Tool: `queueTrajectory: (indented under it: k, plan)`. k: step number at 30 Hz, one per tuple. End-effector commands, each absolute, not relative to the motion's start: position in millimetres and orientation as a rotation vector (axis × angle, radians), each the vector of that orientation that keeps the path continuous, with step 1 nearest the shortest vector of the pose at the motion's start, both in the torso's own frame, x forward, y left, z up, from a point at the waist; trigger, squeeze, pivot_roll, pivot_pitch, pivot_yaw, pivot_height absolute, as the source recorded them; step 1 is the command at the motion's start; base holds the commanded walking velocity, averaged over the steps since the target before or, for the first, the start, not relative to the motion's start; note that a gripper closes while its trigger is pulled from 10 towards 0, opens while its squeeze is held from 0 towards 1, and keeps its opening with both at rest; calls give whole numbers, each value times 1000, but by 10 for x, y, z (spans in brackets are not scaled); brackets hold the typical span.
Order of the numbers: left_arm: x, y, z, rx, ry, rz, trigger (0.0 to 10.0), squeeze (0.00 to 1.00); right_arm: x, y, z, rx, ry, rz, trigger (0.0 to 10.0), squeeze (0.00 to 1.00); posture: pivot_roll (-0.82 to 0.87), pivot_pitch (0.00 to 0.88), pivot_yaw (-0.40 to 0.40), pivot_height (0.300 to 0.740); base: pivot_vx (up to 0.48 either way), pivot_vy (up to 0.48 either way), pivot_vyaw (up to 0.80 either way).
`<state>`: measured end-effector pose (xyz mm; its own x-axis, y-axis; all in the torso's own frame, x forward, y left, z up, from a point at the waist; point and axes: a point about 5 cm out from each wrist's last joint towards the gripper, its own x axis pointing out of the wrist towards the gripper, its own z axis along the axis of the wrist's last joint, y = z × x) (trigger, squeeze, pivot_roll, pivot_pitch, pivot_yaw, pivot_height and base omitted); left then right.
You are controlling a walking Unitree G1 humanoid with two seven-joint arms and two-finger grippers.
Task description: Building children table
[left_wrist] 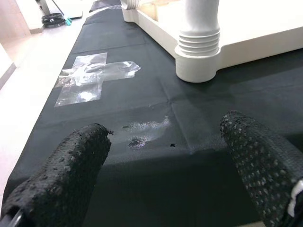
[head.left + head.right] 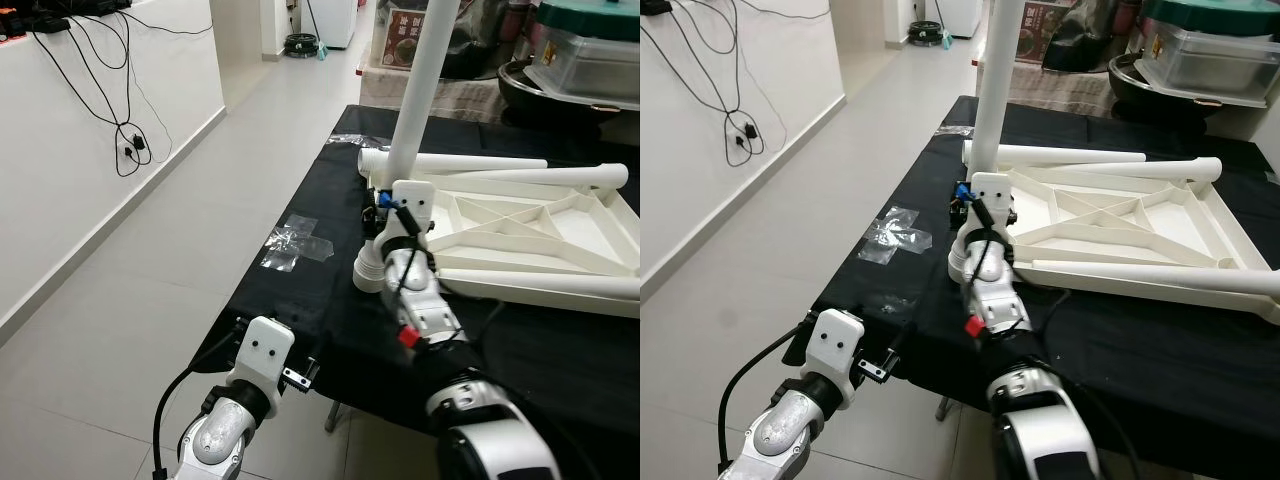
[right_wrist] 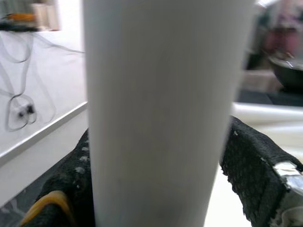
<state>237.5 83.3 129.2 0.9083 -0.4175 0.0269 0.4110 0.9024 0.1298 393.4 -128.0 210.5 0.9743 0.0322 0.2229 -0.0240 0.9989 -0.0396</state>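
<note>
In the middle of the head views the right gripper [image 2: 385, 205] is closed around a white table leg [image 2: 420, 90] that stands upright, its lower end meeting the near-left corner of the upturned white tabletop [image 2: 560, 235]; the right wrist view confirms this, with the tube pressed between the black fingers [image 3: 246, 165]. The grip sits low on the leg, close to the joint, which probably gives control for seating or twisting it into the corner socket. The tabletop lies underside up on the black cloth [image 2: 300, 290] at centre right of the frame, so its ribs and sockets face upward for fitting; other white legs [image 2: 520, 178] lie across its far edge. At lower left, the left gripper [image 1: 165, 165] hovers wide open and empty just over the cloth's near edge, facing a threaded leg base [image 1: 198, 45] at the tabletop's corner, apparently waiting to steady it. A patch of clear tape [image 2: 295, 243] lies on the cloth, left of centre
</note>
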Motion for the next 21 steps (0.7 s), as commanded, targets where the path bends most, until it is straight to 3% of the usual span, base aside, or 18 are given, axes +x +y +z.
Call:
queueTrajectory:
  k: [1,9,18,19,21]
  plan:
    - [2363,819,1282,105,-43,-430,10000,0,3947,-1319,2090,10,-222,130,10000,0,56,106,-65,740,0,0,0]
    - [2337,811,1272,110,-42,-435,10000,0,3930,-1188,1994,78,-55,692,10000,0,73,79,-70,740,0,0,0]
    - [2333,805,1252,113,-38,-440,10000,0,3939,-1081,2104,86,-27,907,10000,0,78,63,-70,740,0,0,0]
    - [2335,804,1245,115,-36,-442,10000,0,3954,-1042,2155,74,-44,920,4941,0,80,57,-70,740,0,0,0]
    - [2339,805,1245,115,-36,-442,10000,0,3970,-1026,2188,69,-63,900,4941,0,81,63,-70,740,0,0,0]
